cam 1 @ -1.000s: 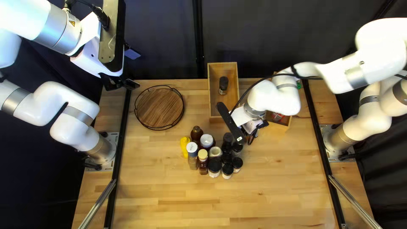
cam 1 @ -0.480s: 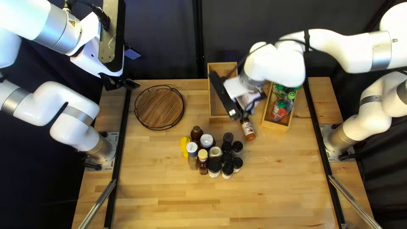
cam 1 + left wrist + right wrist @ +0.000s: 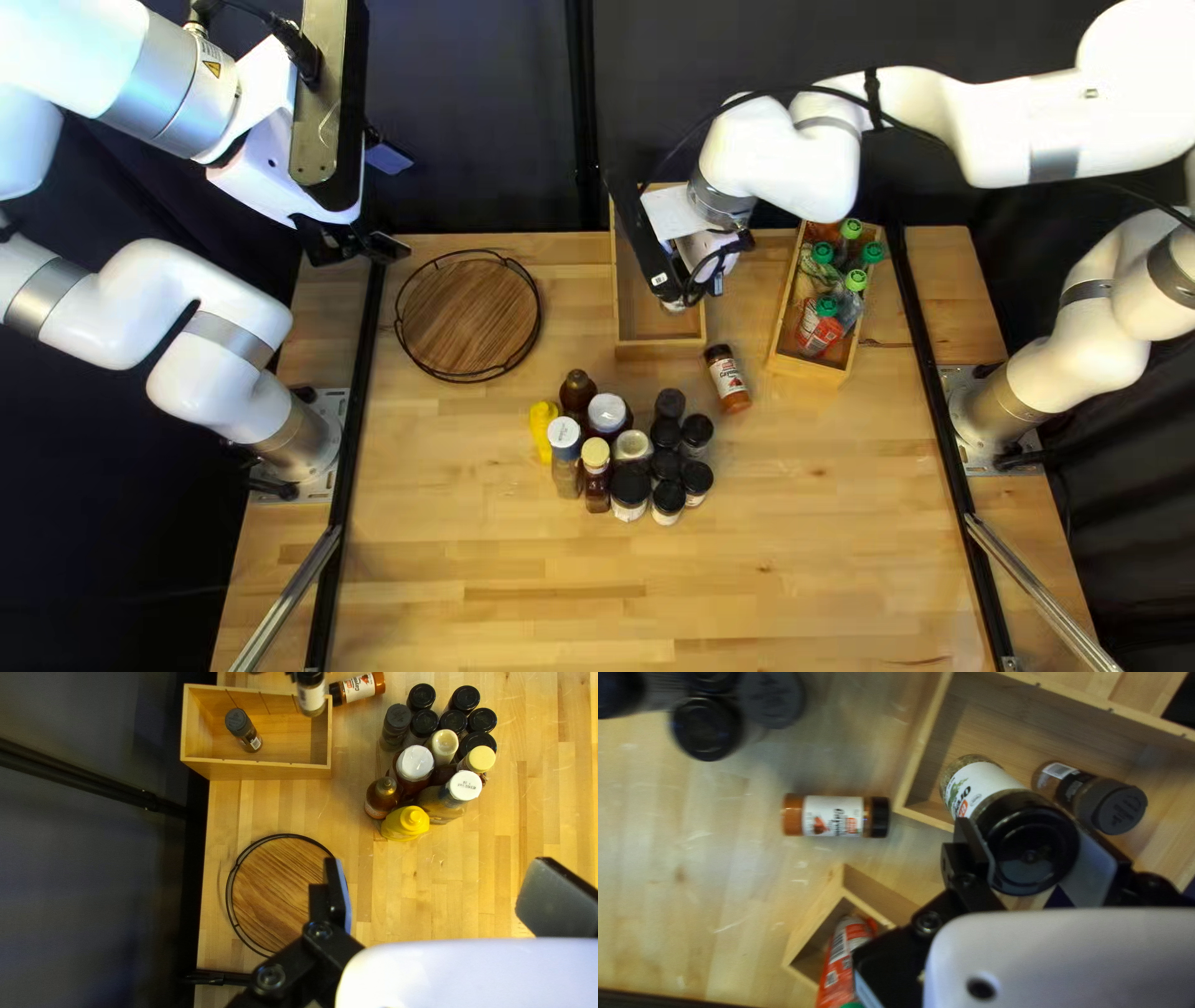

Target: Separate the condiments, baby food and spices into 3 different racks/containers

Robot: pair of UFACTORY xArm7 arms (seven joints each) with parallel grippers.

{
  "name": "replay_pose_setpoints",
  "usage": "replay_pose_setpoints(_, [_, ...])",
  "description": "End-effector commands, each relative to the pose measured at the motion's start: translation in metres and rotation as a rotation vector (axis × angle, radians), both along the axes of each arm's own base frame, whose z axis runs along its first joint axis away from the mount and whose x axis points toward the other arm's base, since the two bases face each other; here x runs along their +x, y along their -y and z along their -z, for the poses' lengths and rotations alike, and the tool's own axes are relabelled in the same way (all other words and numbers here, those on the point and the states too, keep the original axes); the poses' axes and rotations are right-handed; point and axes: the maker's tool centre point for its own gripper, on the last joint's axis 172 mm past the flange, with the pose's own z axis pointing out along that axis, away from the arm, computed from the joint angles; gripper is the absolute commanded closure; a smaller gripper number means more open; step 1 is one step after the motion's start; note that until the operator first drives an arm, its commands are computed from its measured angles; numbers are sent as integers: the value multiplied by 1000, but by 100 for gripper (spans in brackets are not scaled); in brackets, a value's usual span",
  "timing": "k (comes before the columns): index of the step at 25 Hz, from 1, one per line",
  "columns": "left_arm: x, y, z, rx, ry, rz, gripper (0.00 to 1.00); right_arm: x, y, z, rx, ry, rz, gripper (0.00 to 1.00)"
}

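My right gripper (image 3: 697,280) is over the middle wooden box (image 3: 660,334). In the right wrist view my right gripper (image 3: 1033,855) is shut on a black-lidded spice jar (image 3: 1027,840), tilted above that box. Another spice jar (image 3: 1089,796) stands inside. An orange-brown spice jar (image 3: 727,378) lies on its side on the table. Black-lidded jars (image 3: 666,467) cluster beside sauce bottles (image 3: 596,476) and a yellow mustard bottle (image 3: 542,428). The right-hand box (image 3: 781,361) holds green-capped bottles and pouches (image 3: 822,326). My left gripper (image 3: 361,245), at the far left, is open and empty; in its wrist view, my left gripper (image 3: 436,896) shows wide-set fingers.
A round wooden tray (image 3: 469,314) with a black wire rim rests toward the table's far left. Dark rails (image 3: 359,386) run along both table sides. My right arm (image 3: 797,168) reaches across beyond the right-hand box.
My right gripper has moved back and left to the middle box with its jar. The lying orange-brown jar and the right-hand box, hidden or partly hidden earlier, now show fully.
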Motion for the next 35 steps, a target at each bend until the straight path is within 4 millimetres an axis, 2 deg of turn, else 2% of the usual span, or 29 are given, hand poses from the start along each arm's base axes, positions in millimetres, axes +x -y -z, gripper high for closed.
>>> replay_pose_setpoints(1, [0,0,0,0,0,0,0,3,10,21,1,-8,11,100])
replay_pose_setpoints(4, [0,0,0,0,0,0,0,6,14,34,5,-18,16,100])
replay_pose_setpoints(10, [0,0,0,0,0,0,0,6,12,47,15,-30,17,99])
replay_pose_setpoints(11, [0,0,0,0,0,0,0,6,11,48,15,-31,16,84])
replay_pose_setpoints(12, [0,0,0,0,0,0,0,6,9,49,16,-33,15,44])
replay_pose_setpoints(13, [0,0,0,0,0,0,0,7,7,49,16,-35,14,21])
replay_pose_setpoints(14, [0,0,0,0,0,0,0,7,6,50,16,-36,12,4])
replay_pose_setpoints(15, [0,0,0,0,0,0,0,7,4,49,17,-37,9,0])
replay_pose_setpoints(22, [0,0,0,0,0,0,0,4,-14,26,16,-31,-11,0])
replay_pose_setpoints(26, [0,0,0,0,0,0,0,-5,-34,11,26,-18,-27,0])
replay_pose_setpoints(31, [0,0,0,0,0,0,0,-23,-75,-5,52,4,-18,0])
replay_pose_setpoints(32, [0,0,0,0,0,0,0,-31,-90,-8,64,10,2,0])
replay_pose_setpoints(35, [0,0,0,0,0,0,0,-44,-116,-9,87,12,85,0])
